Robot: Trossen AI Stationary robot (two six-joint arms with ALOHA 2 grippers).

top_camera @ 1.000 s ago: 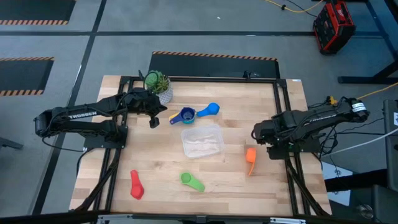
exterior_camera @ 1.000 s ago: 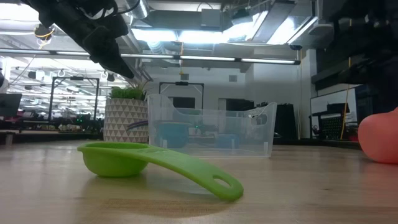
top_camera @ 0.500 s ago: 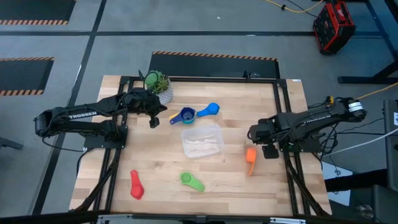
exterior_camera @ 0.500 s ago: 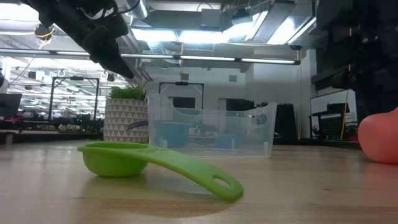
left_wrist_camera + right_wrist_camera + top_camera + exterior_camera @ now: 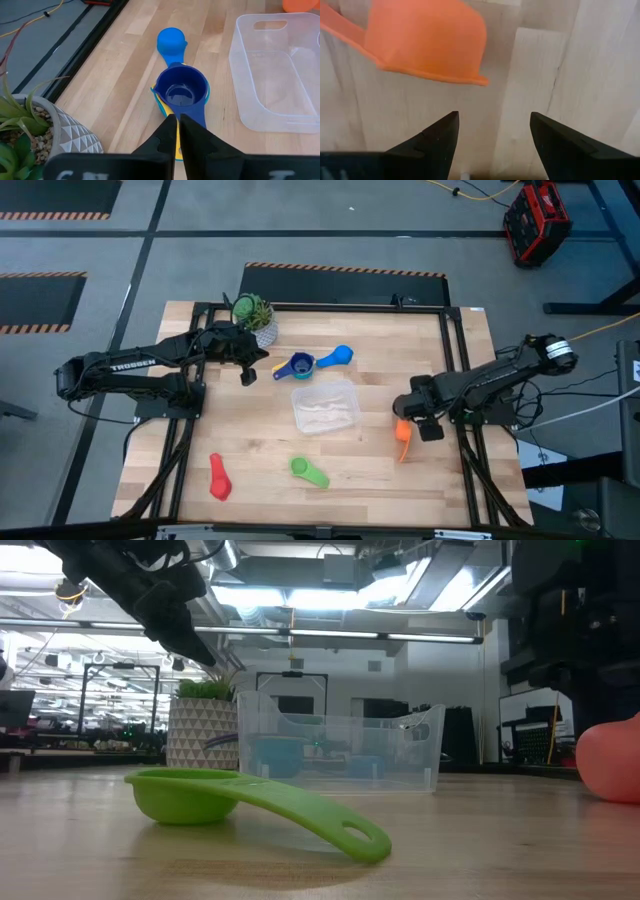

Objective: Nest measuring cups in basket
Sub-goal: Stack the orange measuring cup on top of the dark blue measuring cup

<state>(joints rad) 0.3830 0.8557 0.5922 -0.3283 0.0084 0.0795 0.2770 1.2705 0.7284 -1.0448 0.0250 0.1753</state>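
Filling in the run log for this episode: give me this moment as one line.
right gripper: open, above orange cup | left gripper: shut, empty, by dark blue cup | basket: empty

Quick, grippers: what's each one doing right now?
Left gripper: closed, empty, above the dark blue cup.
Right gripper: open, empty, just short of the orange cup.

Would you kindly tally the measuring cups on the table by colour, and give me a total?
Light blue measuring cup: 1
Dark blue measuring cup: 1
Yellow measuring cup, only an edge showing under the dark blue one: 1
Orange measuring cup: 1
Green measuring cup: 1
Red measuring cup: 1
Teal measuring cup, only an edge showing under the dark blue one: 1
Total: 7
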